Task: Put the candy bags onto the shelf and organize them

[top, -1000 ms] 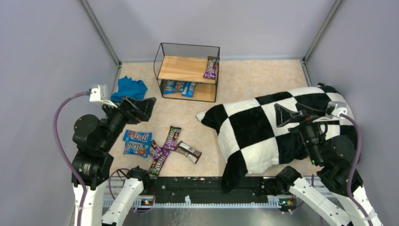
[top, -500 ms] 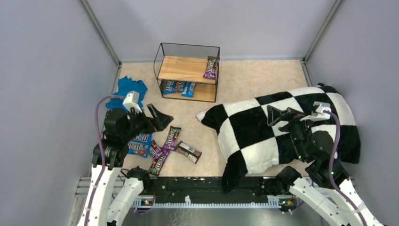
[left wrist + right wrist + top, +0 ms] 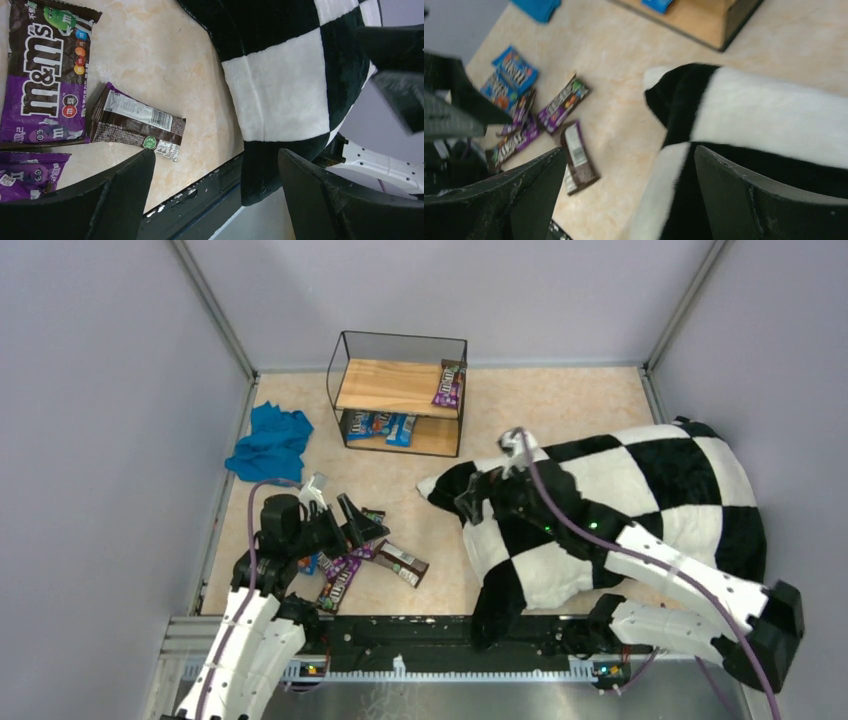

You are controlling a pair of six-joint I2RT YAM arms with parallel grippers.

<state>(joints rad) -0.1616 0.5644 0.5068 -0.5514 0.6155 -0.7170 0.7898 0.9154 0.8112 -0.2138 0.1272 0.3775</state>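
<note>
Several candy bags lie loose at the front left: a brown one (image 3: 402,562) (image 3: 135,122) (image 3: 576,157), purple ones (image 3: 340,585) (image 3: 42,75) (image 3: 564,102) and blue ones (image 3: 511,75). My left gripper (image 3: 362,525) (image 3: 216,155) hangs open low over this pile, holding nothing. The shelf (image 3: 400,390) (image 3: 704,15) stands at the back, with a purple bag (image 3: 449,385) on its top board and blue bags (image 3: 380,425) on the lower board. My right gripper (image 3: 475,498) (image 3: 630,152) is open and empty above the pillow's left corner.
A black-and-white checkered pillow (image 3: 610,510) (image 3: 280,75) (image 3: 774,115) fills the right half of the table. A teal cloth (image 3: 268,440) (image 3: 536,7) lies at the left wall beside the shelf. Grey walls close in three sides; the black front rail (image 3: 420,630) runs along the near edge.
The left arm has dropped down and to the right, to above the candy pile. The right arm has swung left across the pillow to its left corner. Both grippers stayed open.
</note>
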